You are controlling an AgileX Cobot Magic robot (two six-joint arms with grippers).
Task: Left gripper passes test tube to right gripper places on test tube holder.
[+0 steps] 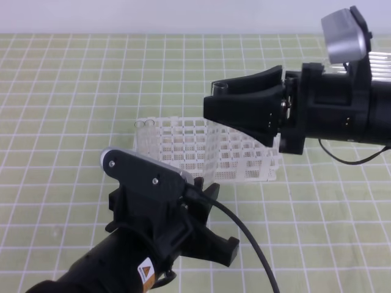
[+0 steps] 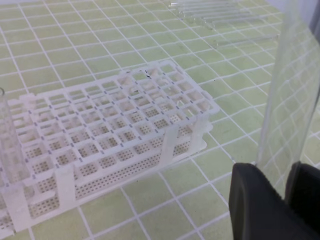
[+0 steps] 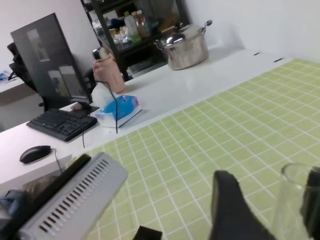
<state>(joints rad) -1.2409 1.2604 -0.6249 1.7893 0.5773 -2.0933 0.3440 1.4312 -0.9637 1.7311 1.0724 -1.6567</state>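
The white test tube holder (image 1: 201,143) (image 2: 120,120) stands mid-mat. My left gripper (image 1: 211,241) (image 2: 285,172) is low in front of it, shut on the test tube (image 2: 280,100), which rises steeply from its black fingers (image 2: 255,205). The tube's open rim (image 1: 219,88) shows between the jaws of my right gripper (image 1: 211,96), which reaches in from the right above the rack. In the right wrist view the test tube (image 3: 295,200) stands between the right gripper's (image 3: 272,195) fingers (image 3: 230,210) with a gap on one side, so the jaws are open around it.
Several spare clear tubes (image 1: 379,61) (image 2: 220,12) lie at the mat's far right. Two other tubes stand in the rack's left end. A black cable (image 1: 250,244) trails from the left arm. Past the mat's edge lies a white desk with a pot (image 3: 185,47) and a keyboard (image 3: 62,125).
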